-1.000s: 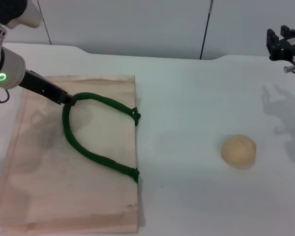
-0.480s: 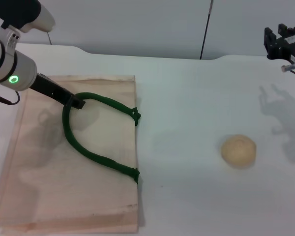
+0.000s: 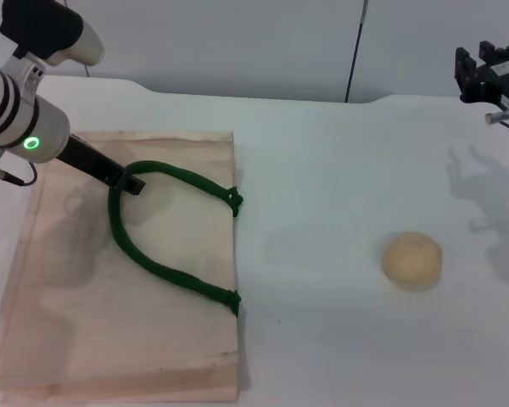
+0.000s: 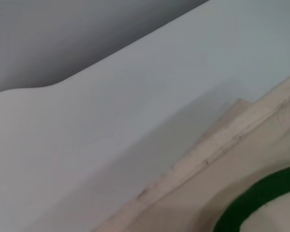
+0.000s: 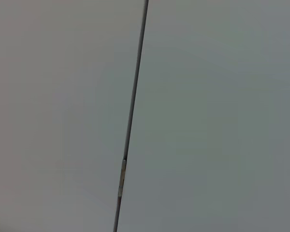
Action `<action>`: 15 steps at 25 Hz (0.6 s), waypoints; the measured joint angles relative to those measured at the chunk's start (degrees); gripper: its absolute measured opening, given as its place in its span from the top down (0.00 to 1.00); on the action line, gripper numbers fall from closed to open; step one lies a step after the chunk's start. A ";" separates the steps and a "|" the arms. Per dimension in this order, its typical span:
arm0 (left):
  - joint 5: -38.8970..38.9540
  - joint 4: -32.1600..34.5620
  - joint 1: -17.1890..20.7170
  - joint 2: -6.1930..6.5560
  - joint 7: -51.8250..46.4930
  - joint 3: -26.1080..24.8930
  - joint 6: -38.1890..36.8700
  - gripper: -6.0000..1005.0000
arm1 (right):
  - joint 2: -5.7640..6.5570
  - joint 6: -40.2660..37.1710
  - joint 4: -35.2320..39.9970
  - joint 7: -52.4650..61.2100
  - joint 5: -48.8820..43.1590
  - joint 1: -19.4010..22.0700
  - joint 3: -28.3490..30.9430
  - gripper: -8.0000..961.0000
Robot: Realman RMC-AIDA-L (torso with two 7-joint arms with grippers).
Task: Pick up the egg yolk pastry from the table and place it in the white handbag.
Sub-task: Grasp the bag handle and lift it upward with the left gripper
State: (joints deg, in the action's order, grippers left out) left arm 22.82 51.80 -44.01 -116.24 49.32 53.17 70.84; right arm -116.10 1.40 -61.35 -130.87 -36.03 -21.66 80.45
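The green handle (image 3: 153,254) of the white handbag (image 3: 85,322) is pinched by the left gripper (image 3: 129,182). The egg yolk pastry (image 3: 412,259) lies apart on the surface (image 3: 322,170). The right gripper (image 3: 489,72) is parked; its opening cannot be told.

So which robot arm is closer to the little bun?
The right one. The right tool hangs above the table's far right edge, beyond the bun. The left tool is across the table, at the bag's green handle.

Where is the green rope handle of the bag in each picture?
Head view: the green handle loops across the bag, at the left, with the left gripper at its top end.
Left wrist view: a piece of it sits in the lower corner.
Right wrist view: not there.
Shared landmark: the bag's edge.
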 joint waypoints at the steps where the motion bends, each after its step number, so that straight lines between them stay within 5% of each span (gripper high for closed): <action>1: -0.01 -0.03 0.04 0.00 -0.06 0.01 -0.10 0.54 | 0.00 0.00 0.00 0.00 0.00 0.02 0.02 0.67; 9: -0.10 -0.08 0.32 0.02 0.53 0.01 -0.69 0.55 | 0.00 0.00 0.00 0.00 0.00 0.07 0.03 0.67; 15: 0.04 0.09 0.50 0.05 1.89 0.01 -1.27 0.76 | 0.00 0.00 0.00 0.00 0.00 0.11 0.08 0.67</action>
State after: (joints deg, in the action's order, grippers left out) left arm 22.86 51.89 -43.51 -116.19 51.21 53.18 69.57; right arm -116.10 1.40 -61.35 -130.87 -36.03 -21.56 80.53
